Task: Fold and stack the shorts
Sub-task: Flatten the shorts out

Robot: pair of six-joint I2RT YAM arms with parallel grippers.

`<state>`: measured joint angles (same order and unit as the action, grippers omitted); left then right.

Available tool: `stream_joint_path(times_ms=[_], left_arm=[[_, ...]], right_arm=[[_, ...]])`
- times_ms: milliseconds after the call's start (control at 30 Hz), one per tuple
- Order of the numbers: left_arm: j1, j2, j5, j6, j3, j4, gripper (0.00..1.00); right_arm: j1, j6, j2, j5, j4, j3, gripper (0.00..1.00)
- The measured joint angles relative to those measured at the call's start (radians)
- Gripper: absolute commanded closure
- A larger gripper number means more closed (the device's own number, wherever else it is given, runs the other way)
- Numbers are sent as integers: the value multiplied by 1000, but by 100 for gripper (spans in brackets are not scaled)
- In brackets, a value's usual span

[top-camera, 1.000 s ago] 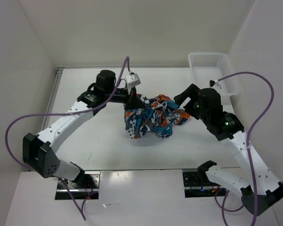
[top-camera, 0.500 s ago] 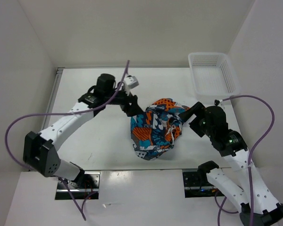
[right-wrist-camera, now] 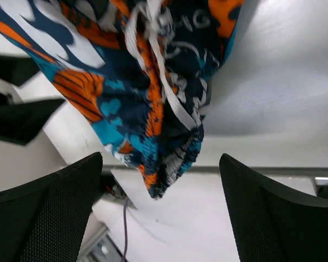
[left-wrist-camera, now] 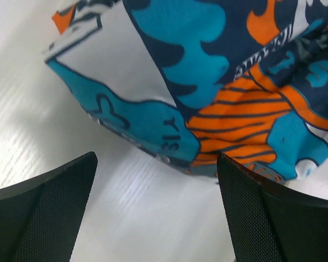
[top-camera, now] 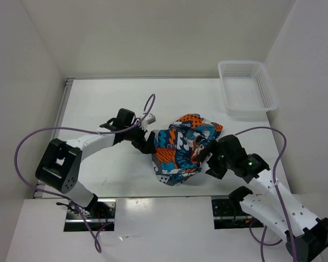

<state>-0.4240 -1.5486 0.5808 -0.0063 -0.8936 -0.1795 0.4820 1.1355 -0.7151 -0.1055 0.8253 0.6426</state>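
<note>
The shorts (top-camera: pixel 181 150), printed in orange, teal, white and black, lie in a crumpled heap at the middle of the white table (top-camera: pixel 98 103). My left gripper (top-camera: pixel 148 146) sits low at the heap's left edge. In the left wrist view it (left-wrist-camera: pixel 158 218) is open, with only bare table between its fingers and the cloth (left-wrist-camera: pixel 208 82) just beyond the tips. My right gripper (top-camera: pixel 208 156) is at the heap's right side. It (right-wrist-camera: pixel 161 213) is open too, and a waistband corner of the shorts (right-wrist-camera: pixel 147 98) hangs down between its wide-spread fingers without being pinched.
A white plastic mesh basket (top-camera: pixel 246 90) stands at the back right corner of the table. White walls close in the left, back and right sides. Purple cables loop from both arms near the table's front edge.
The left gripper has opened and let go of the shorts, which dropped from a stretched hold into a heap. Both arms drew back toward the near edge, flanking the heap.
</note>
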Motion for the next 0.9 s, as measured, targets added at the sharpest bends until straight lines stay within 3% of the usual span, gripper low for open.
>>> stream_joint_path(times_ms=[167,200,233,300,333,367,400,433,633,767,900], left_arm=[[-3,-79,31,-1,-2,89,8],[-5,-99,39,-1,-6,101,15],[-8,-114,43,-3,-8,110,24],[-12,-135,51,-3,-12,128,48],[-14,-138,54,-3,-12,134,80],[-14,-138,55,-11,-13,135,93],[-16,-138,52,-4,-17,137,100],[-18,-138,50,-5,-23,137,100],[15,-138,30,-1,-152,62,100],[89,-154,-47,0,-445,-109,100],[196,-148,-91,2,-752,-180,100]], right_arm=[[104,61,-24,-34,-53,-56,29],[123,73,-40,-41,-74,-62,33],[137,81,-58,-45,-87,-64,37],[154,92,-98,-48,-121,-67,58],[159,97,-115,-47,-135,-68,70],[162,101,-128,-44,-148,-68,87],[164,101,-136,-40,-158,-67,94],[164,107,-145,-29,-167,-63,99],[147,43,-317,6,-190,96,100],[43,-105,-561,30,-193,447,100],[-23,-250,-750,66,-190,934,100]])
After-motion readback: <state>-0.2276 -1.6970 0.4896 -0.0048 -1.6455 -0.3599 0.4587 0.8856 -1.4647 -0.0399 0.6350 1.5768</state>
